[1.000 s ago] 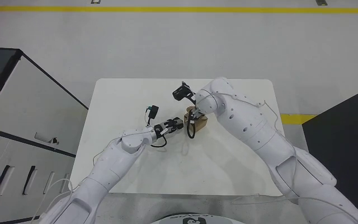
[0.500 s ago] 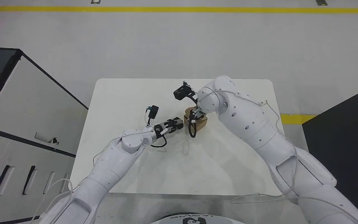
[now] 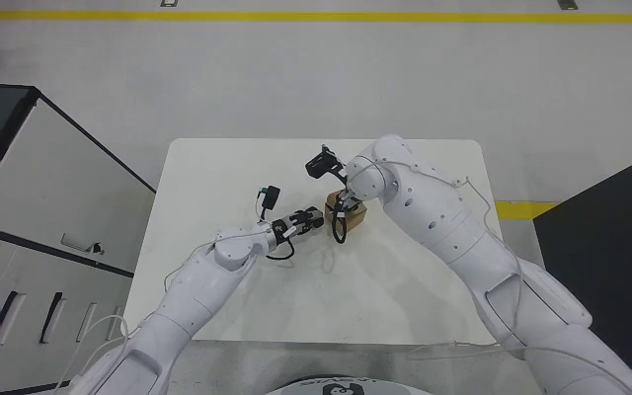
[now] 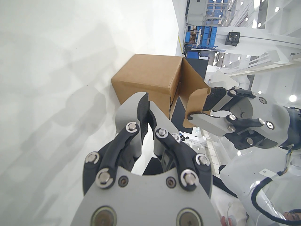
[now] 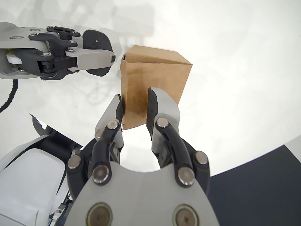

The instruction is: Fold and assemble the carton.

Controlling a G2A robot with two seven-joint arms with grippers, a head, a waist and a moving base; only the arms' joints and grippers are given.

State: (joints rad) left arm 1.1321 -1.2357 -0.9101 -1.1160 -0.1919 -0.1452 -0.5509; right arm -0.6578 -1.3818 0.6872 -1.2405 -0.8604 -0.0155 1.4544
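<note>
Little has changed: the right hand (image 5: 136, 99), closing on the carton's (image 5: 162, 78) flap (image 4: 188, 88), has nudged it slightly, while the left hand (image 4: 147, 111) waits closed and empty, and the flap is not yet folded.

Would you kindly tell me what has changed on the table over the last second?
Very little. The right arm swayed slightly at the elbow, and the carton at the right gripper barely shifted with it. The right gripper has been closing on the carton's flap; the left gripper stayed shut beside it.
</note>
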